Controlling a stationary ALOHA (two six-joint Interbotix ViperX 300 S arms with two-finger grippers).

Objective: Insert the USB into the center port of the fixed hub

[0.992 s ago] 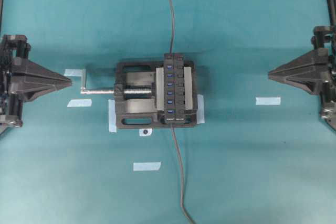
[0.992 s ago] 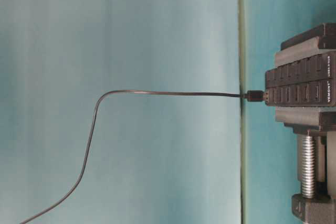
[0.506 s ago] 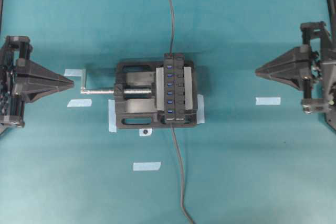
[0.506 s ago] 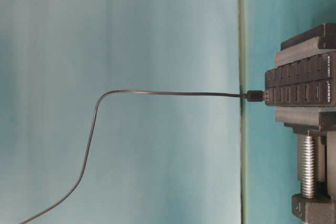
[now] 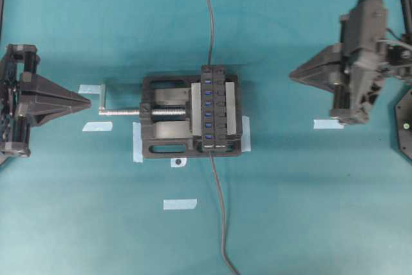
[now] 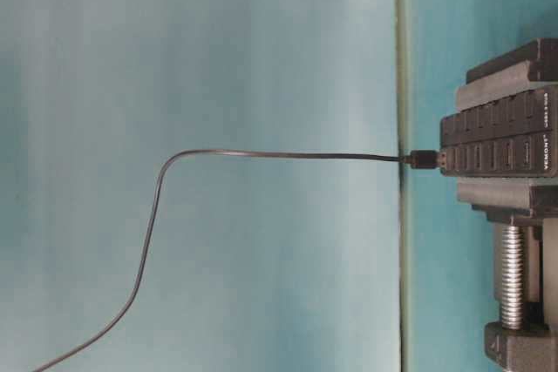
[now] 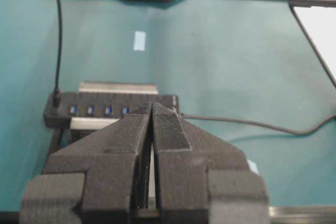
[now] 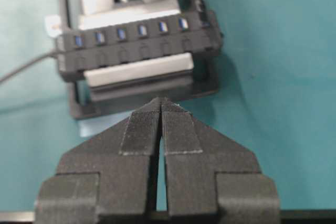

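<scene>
One camera looks straight down on the whole bench (image 5: pixel 309 223). Another sits low and close, turned sideways. Each arm's camera looks out over its own closed jaws. All four see the fixed hub (image 5: pixel 214 109) in the vise (image 5: pixel 167 117).

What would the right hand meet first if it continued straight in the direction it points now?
Probably the fixed hub clamped in the vise. The shut right hand aims at them across bare table, though its height above them is unclear.
</scene>
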